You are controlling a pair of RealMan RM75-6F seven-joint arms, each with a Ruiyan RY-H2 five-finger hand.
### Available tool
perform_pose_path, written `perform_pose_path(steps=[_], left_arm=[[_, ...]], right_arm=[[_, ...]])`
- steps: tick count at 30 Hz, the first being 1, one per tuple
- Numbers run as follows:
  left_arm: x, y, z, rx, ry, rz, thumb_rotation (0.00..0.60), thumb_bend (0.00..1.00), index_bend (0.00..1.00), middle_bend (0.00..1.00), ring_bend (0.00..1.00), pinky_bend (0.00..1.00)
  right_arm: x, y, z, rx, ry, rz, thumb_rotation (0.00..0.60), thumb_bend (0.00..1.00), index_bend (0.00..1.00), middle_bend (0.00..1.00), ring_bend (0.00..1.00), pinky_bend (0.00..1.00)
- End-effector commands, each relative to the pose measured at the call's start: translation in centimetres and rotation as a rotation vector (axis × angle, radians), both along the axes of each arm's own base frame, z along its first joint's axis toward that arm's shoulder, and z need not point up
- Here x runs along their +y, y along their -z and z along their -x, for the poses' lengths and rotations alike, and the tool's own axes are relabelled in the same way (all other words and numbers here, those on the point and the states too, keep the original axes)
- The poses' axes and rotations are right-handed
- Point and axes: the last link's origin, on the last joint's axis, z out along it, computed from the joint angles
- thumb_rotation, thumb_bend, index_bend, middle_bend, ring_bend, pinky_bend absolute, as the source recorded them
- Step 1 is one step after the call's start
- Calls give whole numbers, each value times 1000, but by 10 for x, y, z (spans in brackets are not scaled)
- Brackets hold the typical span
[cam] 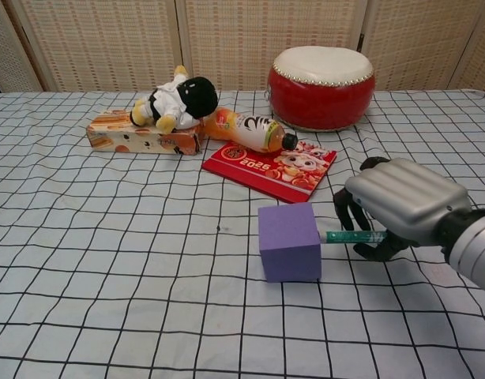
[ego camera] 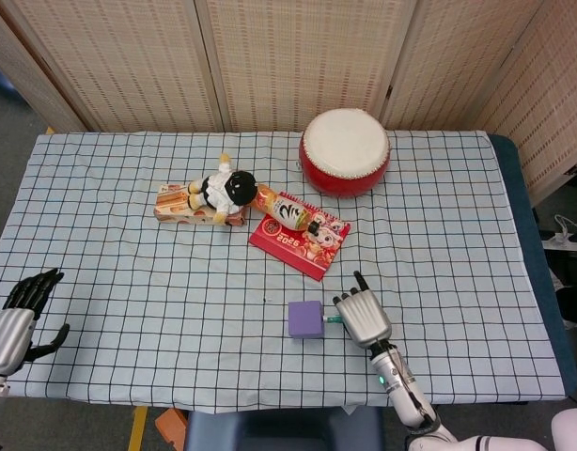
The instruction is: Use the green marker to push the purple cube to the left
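Head view. Tabletop (ego camera: 129, 254) covered with a grid-check cloth. Purple cube (ego camera: 305, 319) sits near the front edge, a little right of centre. Right hand (ego camera: 363, 317) just beside it on its right, back of hand up, fingers curled around the green marker (ego camera: 334, 319); the marker's tip meets the cube's right face. Left hand (ego camera: 14, 318) at the front left corner, well apart from everything, dark fingers spread, nothing in them. Farther back: red drum (ego camera: 345, 150); red calendar (ego camera: 299, 235) with an orange drink bottle (ego camera: 284, 210) lying on it; plush doll (ego camera: 223, 191) lying on a snack box (ego camera: 180, 208).

Chest view. Cube (cam: 289, 242) sits flat on the cloth. Right hand (cam: 400, 207) comes in from the right, fingers (cam: 347, 212) wrapped down over the marker (cam: 349, 236), which lies level and points left, its end touching the cube's right face. Calendar (cam: 269, 169) just behind the cube, apart from it. Drum (cam: 321, 87) at the back; bottle (cam: 246, 131), doll (cam: 178, 100) and box (cam: 140, 136) back left. Left hand not seen here.
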Motion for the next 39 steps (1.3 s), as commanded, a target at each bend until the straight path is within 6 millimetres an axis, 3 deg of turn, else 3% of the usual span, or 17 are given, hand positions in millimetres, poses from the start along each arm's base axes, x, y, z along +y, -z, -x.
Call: perform_pose_path(steps=[1,15,39], left_arm=[[-1,0,0,0,2,1,600,408,0,0,0,52],[-2,-5,0,-17,5,-3,600,409,0,0,0,53],[-5,-9,1,-33,6,0,600,409,0,0,0,55]], right_arm=[[-4,8,-16,4,-18,-5,600,433,933,792,464,124],[-16,43,-68,21,-55,-40,600,433,933,792,465,124],[-15,96,-151,-32,-86,-123,600,433,931,792,465,124]])
